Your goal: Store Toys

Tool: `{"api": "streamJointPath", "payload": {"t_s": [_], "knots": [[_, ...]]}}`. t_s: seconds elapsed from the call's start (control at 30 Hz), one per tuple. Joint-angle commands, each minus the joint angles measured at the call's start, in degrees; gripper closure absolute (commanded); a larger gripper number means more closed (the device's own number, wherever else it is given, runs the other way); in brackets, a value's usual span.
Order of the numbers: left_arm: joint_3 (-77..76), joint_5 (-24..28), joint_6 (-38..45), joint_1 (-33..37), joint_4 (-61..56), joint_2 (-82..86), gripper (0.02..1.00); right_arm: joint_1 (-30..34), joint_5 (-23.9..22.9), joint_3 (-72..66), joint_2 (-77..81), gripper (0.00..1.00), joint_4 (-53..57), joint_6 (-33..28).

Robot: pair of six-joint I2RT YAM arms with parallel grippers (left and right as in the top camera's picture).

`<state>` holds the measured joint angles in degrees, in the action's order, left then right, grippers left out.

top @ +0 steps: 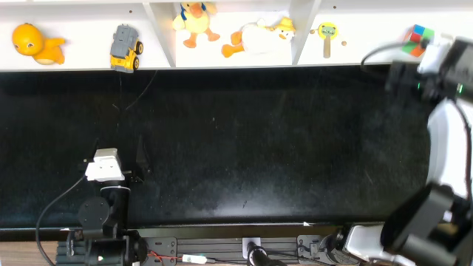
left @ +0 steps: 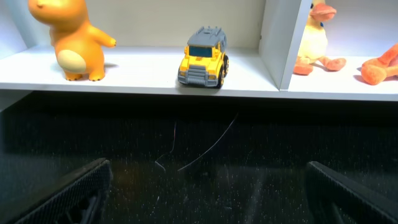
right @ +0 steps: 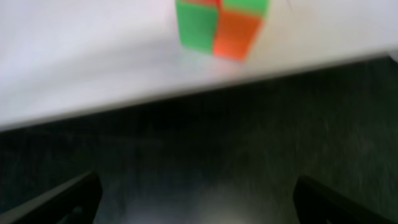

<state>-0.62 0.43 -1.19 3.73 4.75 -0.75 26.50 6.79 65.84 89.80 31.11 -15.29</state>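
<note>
Near the cube (right: 222, 25), right gripper (right: 198, 184) gapes wide, seemingly empty.

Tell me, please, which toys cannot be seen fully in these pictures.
Multicoloured plastic puzzle cube: right wrist view, blurred, cut off by the frame edge; top view, the right arm partly covers it.
Orange plastic figure: left wrist view, head cut off by the edge.

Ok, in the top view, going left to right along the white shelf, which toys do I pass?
orange toy figure → yellow toy truck → yellow duck plush → white duck plush lying on its side → small yellow handled toy → colour cube
</note>
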Motion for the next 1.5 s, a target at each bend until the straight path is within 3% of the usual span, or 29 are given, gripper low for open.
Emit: {"api": "streamJointPath", "payload": {"t_s": [0.03, 0.2, 0.3, 0.47, 0.6, 0.87, 1.0, 1.13, 1.5], "knots": [[0.2, -0.1, -0.6, -0.3, 0.1, 0.6, 0.020, 0.3, -5.8, -9.4, -3.3, 0.003, -3.5, -1.6], [0.2, 0.0, -0.6, -0.3, 0.1, 0.6, 0.020, -11.5, -13.3, -10.4, -3.8, 0.003, -3.8, -2.0], [0.2, 0.0, -0.6, -0.3, 0.1, 0.6, 0.020, -18.9, -18.1, -11.6, -6.0, 0.003, -4.8, 1.3], [0.2, -0.1, -0.6, -0.3, 0.1, 0.6, 0.020, -24.8, -17.2, -22.8, -18.2, 0.005, -8.9, 10.6], [0.2, 0.0, -0.6, -0.3, 0.1, 0.6, 0.020, -27.5, -15.0, -35.8, -32.9, 0.003, -13.0, 10.8], [0.2, -0.1, -0.6, -0.3, 0.1, 0.6, 0.020, -28.1, -16.7, -53.3, -59.8, 0.003, -13.2, 9.9], [0.2, -0.1, -0.6, -0.3, 0.1, 0.6, 0.020, -28.1, -11.8, -58.2, -67.5, 0.005, -18.7, 9.9], [0.2, -0.1, -0.6, -0.3, 0.1, 0.6, 0.020, -27.8, -12.6, -63.6, -75.2, 0.005, -22.4, 10.0], [0.2, -0.1, -0.6, -0.3, 0.1, 0.6, 0.020, -25.7, -9.1, -65.1, -89.3, 0.005, -27.5, 9.9]]}}
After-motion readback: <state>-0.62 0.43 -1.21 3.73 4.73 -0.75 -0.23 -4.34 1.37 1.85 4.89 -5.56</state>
